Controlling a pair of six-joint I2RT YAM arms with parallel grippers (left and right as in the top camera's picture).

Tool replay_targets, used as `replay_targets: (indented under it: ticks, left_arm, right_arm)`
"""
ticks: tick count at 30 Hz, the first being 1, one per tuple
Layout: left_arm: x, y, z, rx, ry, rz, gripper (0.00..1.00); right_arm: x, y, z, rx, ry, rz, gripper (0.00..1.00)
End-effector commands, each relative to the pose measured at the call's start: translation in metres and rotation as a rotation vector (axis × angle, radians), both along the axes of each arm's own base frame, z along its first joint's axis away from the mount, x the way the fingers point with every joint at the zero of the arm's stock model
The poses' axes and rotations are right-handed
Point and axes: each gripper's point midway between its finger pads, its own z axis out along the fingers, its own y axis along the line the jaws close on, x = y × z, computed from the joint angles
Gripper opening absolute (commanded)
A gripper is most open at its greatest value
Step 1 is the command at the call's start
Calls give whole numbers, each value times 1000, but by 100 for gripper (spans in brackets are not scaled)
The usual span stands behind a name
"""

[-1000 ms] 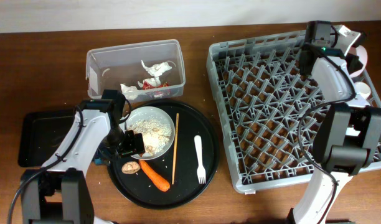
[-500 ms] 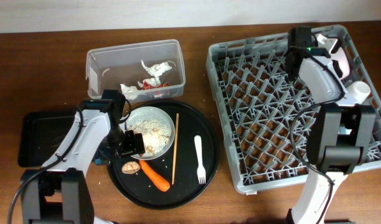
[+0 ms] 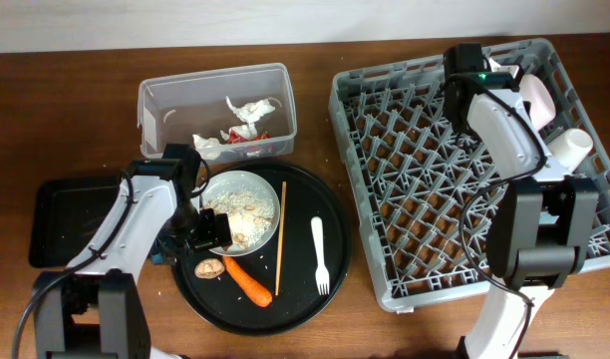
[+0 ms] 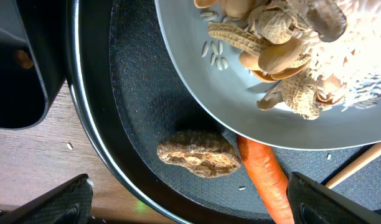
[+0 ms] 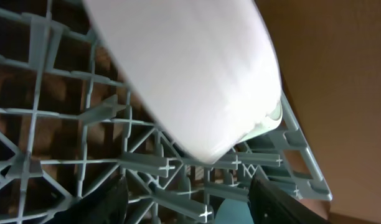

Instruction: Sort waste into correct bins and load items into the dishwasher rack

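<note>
At the far corner of the rack [image 3: 425,199], the right pincer [image 5: 190,202] stands apart beside the pale pink cup lying on the pegs, loading apparently done; next the pincer closes.

You have a dark brown wooden counter [image 3: 66,120] filling almost the whole overhead frame. Along the top edge runs a narrow strip of pale, evenly lit wall [image 3: 185,20].

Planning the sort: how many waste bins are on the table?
2. A clear tub beyond the round tray, holding paper scraps; a flat black tray at the left edge.
</note>
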Motion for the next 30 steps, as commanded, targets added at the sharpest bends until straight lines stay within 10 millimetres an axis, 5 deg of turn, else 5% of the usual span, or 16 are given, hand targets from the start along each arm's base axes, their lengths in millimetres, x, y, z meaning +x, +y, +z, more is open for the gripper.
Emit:
replay_targets:
  ticks: [1, 5, 10, 13, 19, 21, 27, 30]
  left_arm:
    - [-1, -1, 0, -8, 5, -2, 99]
    - [-2, -1, 0, -7, 9, -2, 99]
    - [-2, -1, 0, -7, 8, -2, 99]
    - [-2, -1, 0, -8, 8, -1, 99]
    - [-3, -1, 0, -8, 12, -1, 99]
    - [-3, 0, 0, -7, 11, -1, 99]
    - [-1, -1, -1, -8, 4, -1, 99]
    - [-1, -1, 0, -8, 5, -1, 99]
  right_arm:
    - [6, -4, 9, 37, -92, -29, 64]
    - [21, -38, 19, 31, -239, -96, 61]
    - [14, -64, 18, 46, -258, -150, 60]
    - [27, -52, 10, 140, -271, -88, 56]
    - [57, -37, 25, 139, -388, -24, 55]
    - [55, -37, 24, 140, -378, -26, 40]
    - [37, -35, 14, 150, -281, -37, 25]
    - [35, -34, 34, 149, -329, -37, 25]
